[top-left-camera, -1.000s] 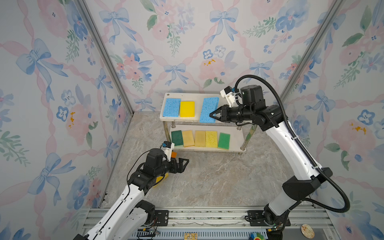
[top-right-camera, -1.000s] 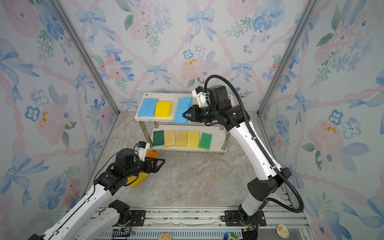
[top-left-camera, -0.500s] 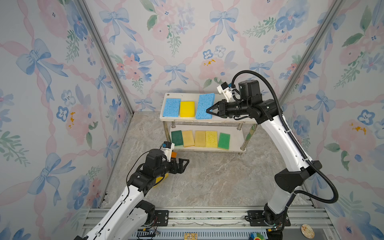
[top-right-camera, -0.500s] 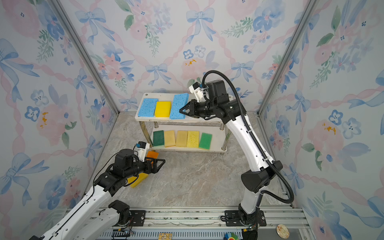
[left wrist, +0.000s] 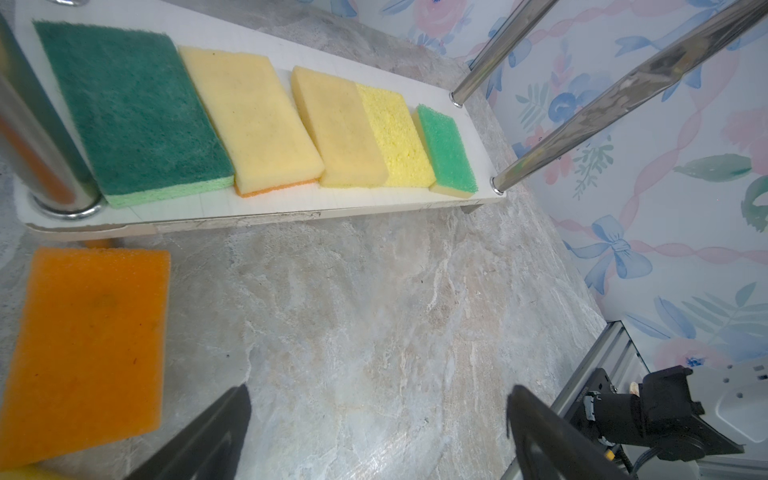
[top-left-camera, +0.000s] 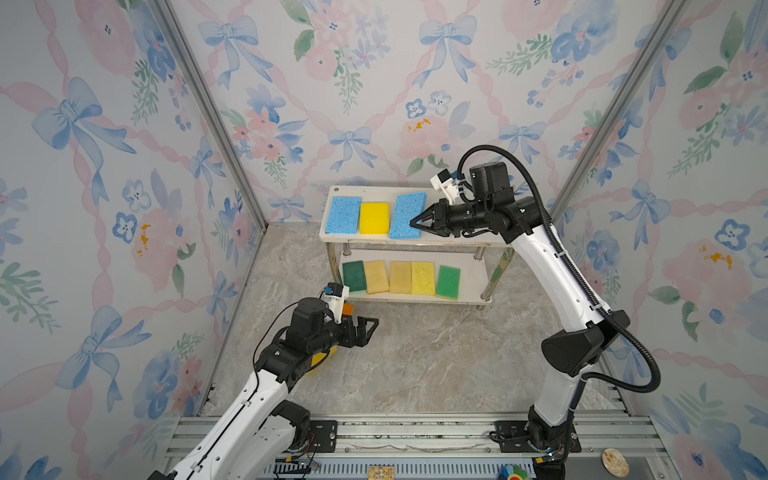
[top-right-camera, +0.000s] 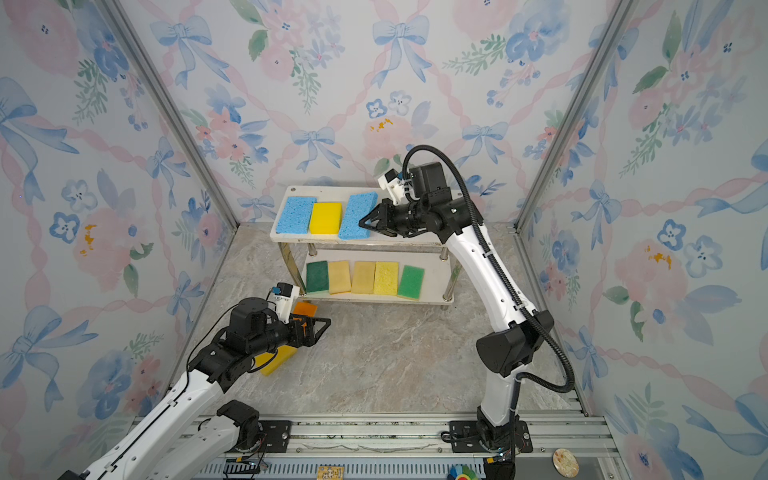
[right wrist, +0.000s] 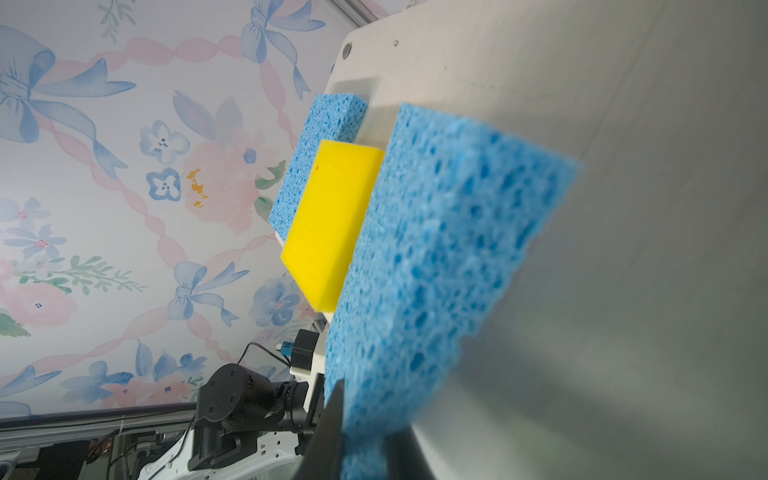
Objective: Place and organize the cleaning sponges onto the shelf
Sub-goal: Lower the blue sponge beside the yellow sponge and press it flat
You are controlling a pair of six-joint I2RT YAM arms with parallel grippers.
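The shelf (top-left-camera: 374, 194) (top-right-camera: 328, 193) stands at the back. On its top board lie a blue sponge (top-left-camera: 343, 215) and a yellow sponge (top-left-camera: 374, 218). My right gripper (top-left-camera: 413, 224) (top-right-camera: 362, 224) (right wrist: 365, 432) is shut on a second blue sponge (top-left-camera: 405, 216) (right wrist: 436, 257), held slightly askew low over the board beside the yellow one. The lower board (left wrist: 291, 203) carries several sponges in a row: dark green (left wrist: 133, 112), tan, yellow, light green (left wrist: 446, 151). My left gripper (top-left-camera: 370, 328) (left wrist: 378, 395) hangs open over the floor beside an orange sponge (left wrist: 87, 345) (top-right-camera: 305, 308).
A yellow sponge (top-right-camera: 278, 361) lies on the floor, partly under my left arm. The chrome legs (left wrist: 615, 99) of the shelf stand well away from the right wall. Wallpapered walls close in on three sides, and a metal rail (top-left-camera: 415, 432) runs along the front.
My right gripper has carried the blue sponge a little to the left and lower, closer to the yellow sponge on the top board. The left arm has not moved.
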